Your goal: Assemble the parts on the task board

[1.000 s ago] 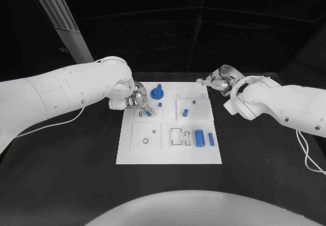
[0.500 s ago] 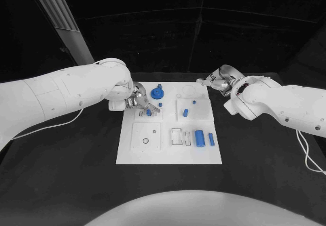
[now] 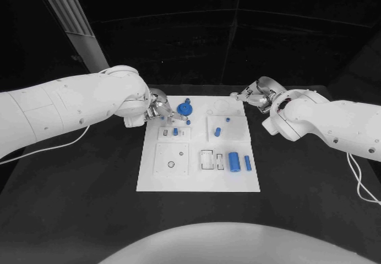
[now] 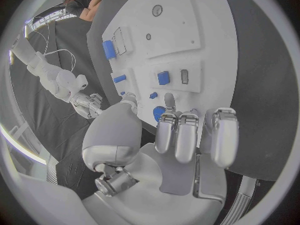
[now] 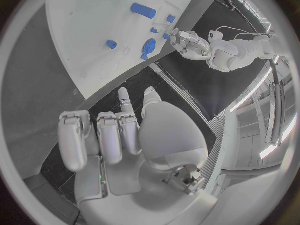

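Nearest the robot, the white task board (image 3: 199, 181) lies flat on the black desk (image 3: 71, 209), its near strip bare. A little farther up, on the board's right side, a thick blue cylinder (image 3: 233, 161) lies on its side with a slimmer blue peg (image 3: 247, 161) just beside it, both next to a pair of small rectangular slots (image 3: 211, 159). On the left half at the same depth sits a square plate with a ring mark (image 3: 170, 163).

Farther on, a small blue pin (image 3: 217, 131) stands on the right square plate, and another tiny blue piece (image 3: 227, 119) sits beyond it. On the left, a small blue block (image 3: 175, 132) rests in its recess.

At the far left corner the left hand (image 3: 156, 113) hangs over the board's edge, fingers curled in together with nothing clamped in them in the wrist view, right next to the round blue gear (image 3: 183, 109).

At the far right corner, the right hand (image 3: 252, 93) hovers just off the board, fingers likewise curled in, empty.
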Robot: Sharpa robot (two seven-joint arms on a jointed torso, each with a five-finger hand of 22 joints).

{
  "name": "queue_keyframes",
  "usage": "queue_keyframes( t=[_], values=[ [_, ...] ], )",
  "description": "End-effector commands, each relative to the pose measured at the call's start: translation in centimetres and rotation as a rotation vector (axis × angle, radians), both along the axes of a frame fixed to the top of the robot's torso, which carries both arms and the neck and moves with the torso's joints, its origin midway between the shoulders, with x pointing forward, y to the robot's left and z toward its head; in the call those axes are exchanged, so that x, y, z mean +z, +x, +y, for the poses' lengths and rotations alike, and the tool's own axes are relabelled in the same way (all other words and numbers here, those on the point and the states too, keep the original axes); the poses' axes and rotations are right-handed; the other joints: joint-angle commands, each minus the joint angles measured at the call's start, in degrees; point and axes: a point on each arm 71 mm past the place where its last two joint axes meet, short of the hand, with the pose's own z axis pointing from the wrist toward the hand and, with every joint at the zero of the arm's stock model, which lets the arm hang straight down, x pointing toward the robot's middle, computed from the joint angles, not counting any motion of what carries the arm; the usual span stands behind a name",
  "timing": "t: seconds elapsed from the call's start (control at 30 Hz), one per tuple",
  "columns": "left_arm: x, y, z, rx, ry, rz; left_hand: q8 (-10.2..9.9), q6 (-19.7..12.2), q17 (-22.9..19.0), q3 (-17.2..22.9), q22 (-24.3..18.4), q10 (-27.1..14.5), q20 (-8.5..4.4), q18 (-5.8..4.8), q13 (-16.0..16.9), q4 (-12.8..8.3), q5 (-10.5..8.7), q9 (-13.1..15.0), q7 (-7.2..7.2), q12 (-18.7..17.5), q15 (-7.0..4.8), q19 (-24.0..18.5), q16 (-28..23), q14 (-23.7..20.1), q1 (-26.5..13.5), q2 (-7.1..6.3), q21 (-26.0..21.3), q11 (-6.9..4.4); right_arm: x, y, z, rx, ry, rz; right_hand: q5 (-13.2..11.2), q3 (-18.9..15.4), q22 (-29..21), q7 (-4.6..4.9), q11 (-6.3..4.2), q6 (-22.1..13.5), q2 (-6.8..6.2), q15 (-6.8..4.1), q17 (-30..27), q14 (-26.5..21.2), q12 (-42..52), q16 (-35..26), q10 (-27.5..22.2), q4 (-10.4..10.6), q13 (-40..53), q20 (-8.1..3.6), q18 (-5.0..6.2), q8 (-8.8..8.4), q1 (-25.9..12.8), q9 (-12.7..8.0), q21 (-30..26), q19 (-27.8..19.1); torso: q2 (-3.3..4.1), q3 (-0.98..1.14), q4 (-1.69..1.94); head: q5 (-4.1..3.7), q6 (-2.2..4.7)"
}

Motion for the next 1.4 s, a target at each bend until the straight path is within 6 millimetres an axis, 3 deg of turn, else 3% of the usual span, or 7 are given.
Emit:
queue_keyframes(
  t=[0.03, 0.17, 0.37, 0.47, 0.83, 1.1, 1.4],
  values=[
    [0.4, 0.1, -0.1, 0.009, -0.027, -0.049, 0.48, -0.4, 15.1, 0.03, 13.41, 5.86, -0.17, -0.9, 15.06, -0.05, -0.38, 0.18, -0.04, 0.14, 0.21, 1.68, -0.31, 6.05, -0.57, 0.26, 0.17, 0.17, 0.1, 0.0, 0.1, 0.011, 0.0, -0.001, 0.32, -0.36, 15.09, 0.04, -0.12, -0.54, 0.15, -0.22, 15.1, 5.95, 0.14, 0.14, 6.07, 0.02, 14.99, -0.29, -0.43, 0.21, 0.21, 0.1, 0.18, 6.04, 0.1, 0.04, -0.11, 0.16, 0.0],
    [0.9, 0.0, -0.1, 0.005, -0.101, -0.111, 1.35, -0.81, 15.1, 0.56, 13.84, 5.86, -0.23, -1.22, 15.06, -0.12, -0.32, 0.94, -0.12, 0.14, 0.13, 2.87, -0.31, 6.05, 0.92, 0.7, 0.94, 0.09, 0.1, 0.0, 0.2, 0.012, 0.0, -0.001, 0.32, -0.36, 15.09, 0.04, -0.12, -0.54, 0.15, -0.22, 15.1, 5.95, 0.14, 0.14, 6.07, 0.02, 14.99, -0.29, -0.43, 0.21, 0.21, 0.1, 0.18, 6.04, 0.07, 0.06, -0.1, 0.44, 0.0],
    [2.4, -0.2, 0.9, -0.01, -0.231, -0.23, 6.28, -3.37, 15.1, 0.66, 15.09, 5.86, -0.72, -2.17, 15.06, -0.14, 4.12, 5.03, -0.53, 0.14, -0.39, 6.28, -0.31, 6.05, 3.42, 0.97, 3.13, -0.4, 0.1, -0.1, 0.1, 0.013, 0.0, 0.0, 0.32, -0.36, 15.09, 0.04, -0.12, -0.54, 0.15, -0.22, 15.1, 5.95, 0.14, 0.14, 6.07, 0.02, 14.99, -0.29, -0.43, 0.21, 0.21, 0.1, 0.18, 6.04, 0.12, 0.01, -0.07, 0.69, 0.5],
    [3.3, -0.1, 2.0, -0.01, -0.247, -0.253, 7.24, -3.15, 15.1, 0.68, 15.09, 5.86, -1.07, -2.17, 15.06, -0.08, 8.23, 5.61, -0.98, 0.14, -0.79, 6.28, -0.31, 6.05, 3.71, 0.91, 3.13, -0.81, 0.1, -0.1, 0.1, 0.012, 0.0, 0.0, 0.32, -0.38, 15.09, 0.04, -0.12, -0.55, 0.17, -0.22, 15.1, 5.95, 0.14, 0.14, 6.07, 0.02, 14.99, -0.29, -0.43, 0.22, 0.22, 0.1, 0.18, 6.04, 0.04, -0.01, -0.03, 0.81, 0.68],
    [6.0, 1.4, 5.6, 0.032, -0.18, -0.242, 3.43, 0.6, 15.1, 0.83, 15.09, 5.86, -2.25, -2.17, 15.06, -0.08, 10.37, 2.49, -2.04, 0.14, -1.93, 6.28, -0.31, 6.05, 3.52, 1.48, 3.13, -1.89, 0.0, -0.1, 0.1, 0.013, 0.0, 0.001, 0.33, -0.5, 15.09, 0.04, -0.12, -0.57, 0.27, -0.22, 15.1, 5.95, 0.14, 0.14, 6.07, 0.01, 14.99, -0.29, -0.43, 0.26, 0.28, 0.11, 0.18, 6.04, 0.08, 0.02, -0.1, 3.08, 3.37],
    [5.6, 2.4, 6.9, 0.08, -0.085, -0.168, 1.81, 0.6, 15.1, 0.85, 15.09, 5.86, -2.36, -2.17, 15.06, -0.11, 9.88, 1.58, -1.92, 0.14, -1.97, 6.28, -0.31, 6.05, 3.21, 2.02, 3.13, -1.81, 0.2, -0.1, 0.3, 0.021, 0.007, -0.016, 0.34, -0.54, 15.09, 0.04, -0.12, -0.57, 0.32, -0.23, 15.1, 5.95, 0.14, 0.14, 6.07, 0.02, 14.99, -0.28, -0.43, 0.28, 0.3, 0.12, 0.18, 6.04, 0.2, 0.04, -0.16, 6.14, 5.41],
    [3.5, 2.7, 7.5, 0.114, -0.015, -0.089, 0.04, 0.22, 15.1, 0.85, 15.09, 5.86, -2.25, -2.17, 15.06, -0.17, 9.21, 0.63, -1.57, 0.14, -1.74, 6.28, -0.31, 6.05, 3.02, 2.81, 3.13, -1.51, 0.4, 0.0, 0.5, 0.033, 0.024, -0.053, 0.36, -0.57, 15.09, 0.03, -0.13, -0.54, 0.35, -0.23, 15.1, 5.95, 0.14, 0.14, 6.07, 0.02, 14.99, -0.29, -0.43, 0.31, 0.31, 0.13, 0.18, 6.04, 0.07, -0.07, -0.1, 6.24, 6.03]
  ],
)
